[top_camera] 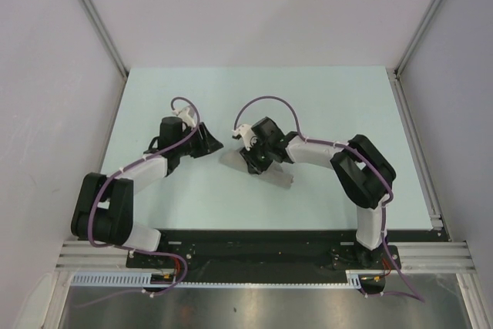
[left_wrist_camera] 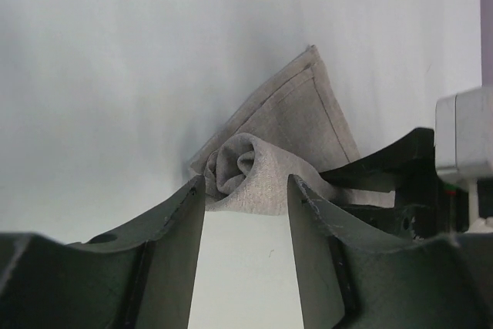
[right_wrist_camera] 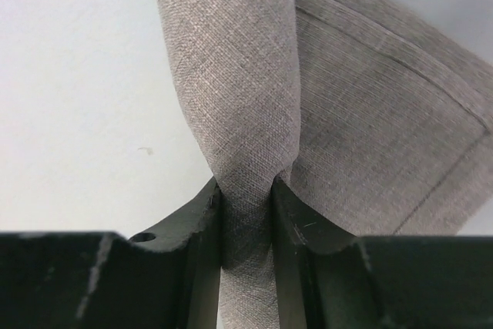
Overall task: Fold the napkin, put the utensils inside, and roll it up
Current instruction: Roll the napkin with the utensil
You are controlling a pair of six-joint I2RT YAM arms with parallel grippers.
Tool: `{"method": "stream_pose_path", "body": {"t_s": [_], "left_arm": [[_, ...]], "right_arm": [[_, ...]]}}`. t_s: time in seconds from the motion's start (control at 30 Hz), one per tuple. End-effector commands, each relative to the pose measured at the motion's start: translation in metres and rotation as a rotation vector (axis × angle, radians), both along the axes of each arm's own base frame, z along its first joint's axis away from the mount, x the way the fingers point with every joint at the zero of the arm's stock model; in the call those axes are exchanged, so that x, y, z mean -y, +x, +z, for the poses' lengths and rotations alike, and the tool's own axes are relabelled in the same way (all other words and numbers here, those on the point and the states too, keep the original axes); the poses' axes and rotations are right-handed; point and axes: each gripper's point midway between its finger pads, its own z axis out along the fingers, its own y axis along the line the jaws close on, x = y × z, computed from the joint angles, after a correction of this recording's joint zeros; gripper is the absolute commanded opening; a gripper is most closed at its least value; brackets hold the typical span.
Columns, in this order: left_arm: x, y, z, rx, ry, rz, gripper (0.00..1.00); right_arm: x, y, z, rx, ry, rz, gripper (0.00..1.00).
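Napkin [right_wrist_camera: 246, 98] is pinched in the closed right end effector [right_wrist_camera: 246, 213], rolled, one hemmed corner loose; left end effector [left_wrist_camera: 245, 202] stands open at its coiled end, above the desk [top_camera: 323, 98]. Utensil unseen, judged inside. Rolling nearly complete

In the top view the right end effector [top_camera: 254, 156] and its arm [top_camera: 316, 152] covered most of the napkin [top_camera: 283, 176]. In the right wrist view the cloth ran past the top, right and bottom edges. The inside of the rolled napkin was partly visible in the left wrist view.
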Motion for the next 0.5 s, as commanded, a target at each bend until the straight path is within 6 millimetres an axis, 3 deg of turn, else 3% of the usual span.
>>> {"method": "stream_pose_path", "body": {"t_s": [0.0, 0.1, 0.47], "left_arm": [[-0.004, -0.007, 0.004, 0.065, 0.014, -0.010, 0.52], [-0.003, -0.012, -0.001, 0.061, 0.005, -0.024, 0.52], [0.004, -0.030, -0.029, -0.008, -0.026, -0.069, 0.51]], "right_arm": [[-0.011, -0.051, 0.006, -0.278, 0.030, 0.133, 0.26], [-0.018, -0.053, 0.011, -0.339, 0.061, 0.161, 0.26], [-0.016, -0.051, -0.009, -0.564, 0.151, 0.156, 0.25]]}}
